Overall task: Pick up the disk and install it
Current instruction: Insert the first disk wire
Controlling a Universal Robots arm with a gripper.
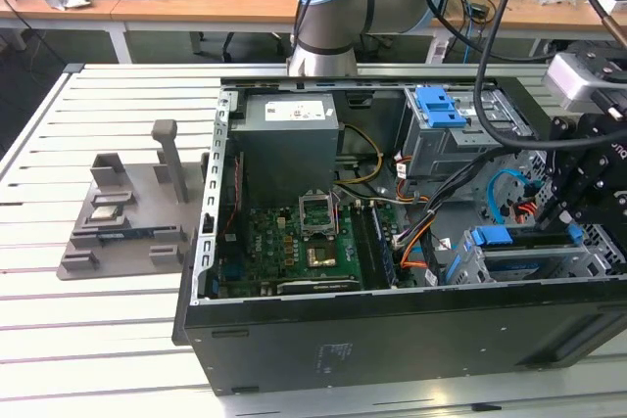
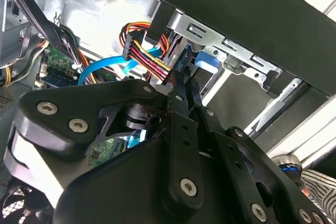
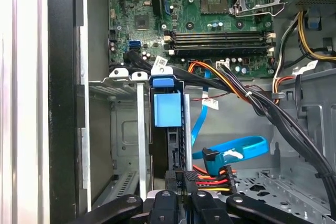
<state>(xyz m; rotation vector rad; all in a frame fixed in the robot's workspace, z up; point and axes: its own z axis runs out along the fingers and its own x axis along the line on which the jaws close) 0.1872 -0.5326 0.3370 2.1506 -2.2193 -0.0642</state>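
One open computer case (image 1: pixel 294 340) is set on the slatted counter (image 1: pixel 118 340), with a grey fixture (image 1: pixel 127 212) to the exterior view's left. The disk (image 3: pixel 167 109) is seated upright in the drive cage (image 3: pixel 121 129) near the case's front corner. The gripper (image 2: pixel 185 85) is held above its connector end, fingers (image 2: pixel 181 98) pressed together.

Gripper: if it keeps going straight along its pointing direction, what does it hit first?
Probably the disk seated edge-on in the drive cage. The gripper points at its near end beside the power connector; depth is unclear.
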